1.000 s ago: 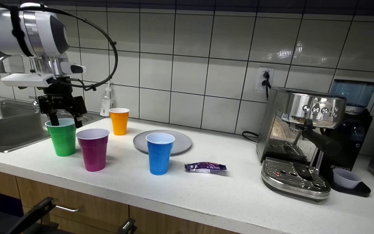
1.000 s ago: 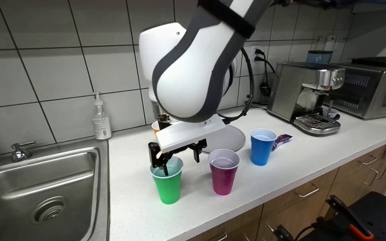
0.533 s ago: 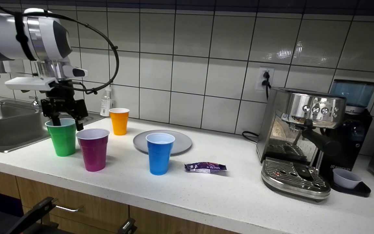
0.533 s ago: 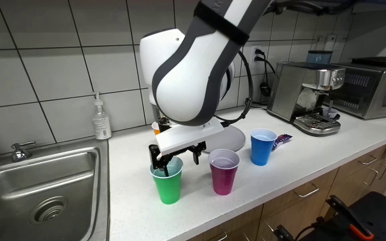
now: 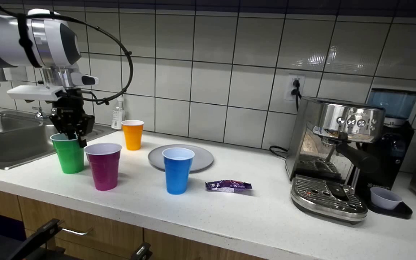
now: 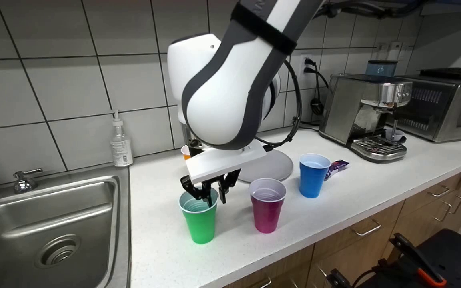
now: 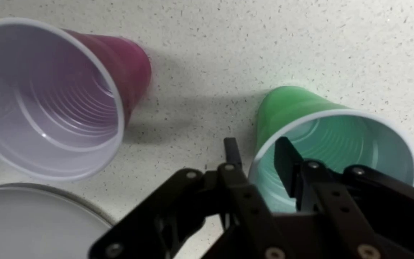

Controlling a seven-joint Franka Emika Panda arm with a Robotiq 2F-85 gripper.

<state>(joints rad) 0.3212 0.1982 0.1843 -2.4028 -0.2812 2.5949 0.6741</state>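
Note:
A green cup (image 5: pixel 71 159) stands upright on the counter beside the sink. My gripper (image 7: pixel 257 144) straddles its rim in the wrist view, one finger inside the cup and one outside. The fingers (image 7: pixel 285 169) are partly closed, and a gap shows between them and the cup wall, so nothing is gripped. In an exterior view the gripper (image 6: pixel 216 201) sits at the rim of the green cup (image 6: pixel 201 228), on the side facing the magenta cup (image 6: pixel 267 216). That magenta cup (image 7: pixel 135 68) stands upright next to it, apart from the outer finger.
A blue cup (image 5: pixel 177 173), an orange cup (image 5: pixel 133 135), a grey plate (image 5: pixel 204 167) and a purple wrapper (image 5: pixel 228 185) lie along the counter. The sink (image 6: pixel 120 224) borders the green cup's side. A coffee machine (image 5: pixel 332 159) and a soap bottle (image 6: pixel 121 146) stand further off.
The gripper shifted slightly toward the magenta cup and lower. Its fingers then drew in from wide apart to a narrow gap around the green cup's rim. The cups stayed put.

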